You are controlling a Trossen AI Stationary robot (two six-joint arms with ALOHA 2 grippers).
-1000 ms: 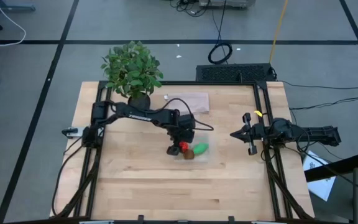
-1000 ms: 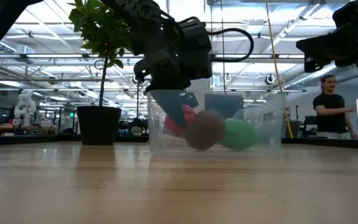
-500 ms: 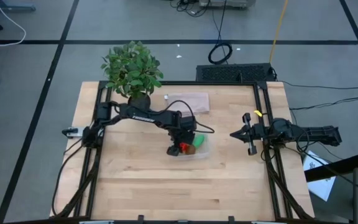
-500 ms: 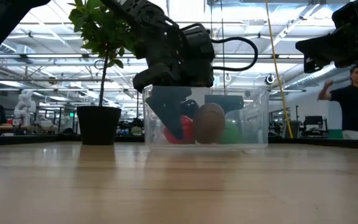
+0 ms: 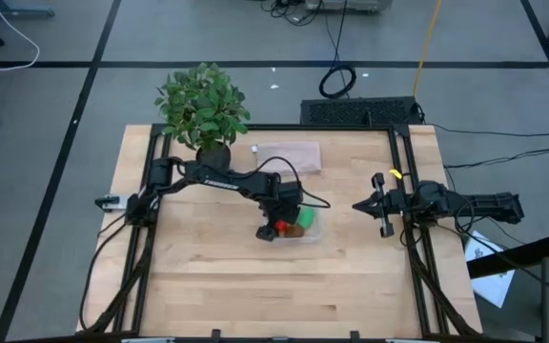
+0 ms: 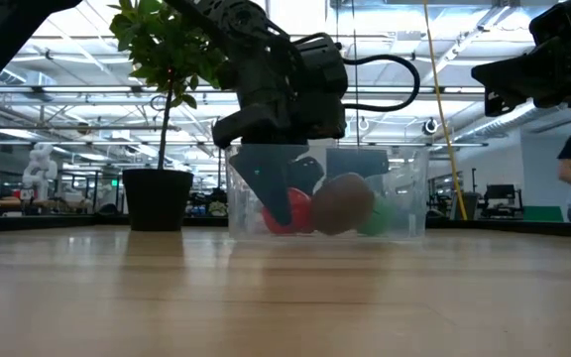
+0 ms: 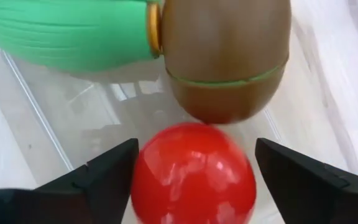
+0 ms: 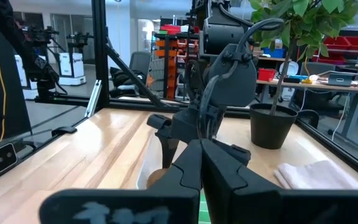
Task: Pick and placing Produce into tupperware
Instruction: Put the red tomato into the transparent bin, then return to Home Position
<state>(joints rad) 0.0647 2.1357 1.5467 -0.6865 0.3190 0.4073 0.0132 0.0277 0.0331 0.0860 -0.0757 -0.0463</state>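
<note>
1. The left tool (image 5: 279,227) reaches down into the tupperware (image 6: 404,193) near the middle of the tabletop (image 5: 217,276); its two fingers (image 7: 101,177) are spread, one on either side of the red piece, with small gaps showing between them and it.
2. Three produce pieces lie inside the container: one round red one (image 7: 193,177), one brown oval one (image 7: 225,56), and one long green one (image 7: 67,34).
3. In the left wrist view the brown piece touches the green one end to end, and the red one sits just beside the brown.
4. The right tool (image 5: 370,205) hangs near the right edge of the tabletop, well apart from the container, its fingers pressed together.
5. One potted plant (image 5: 201,105) stands at the far left corner; one flat pinkish piece (image 5: 289,155) lies beside it.
</note>
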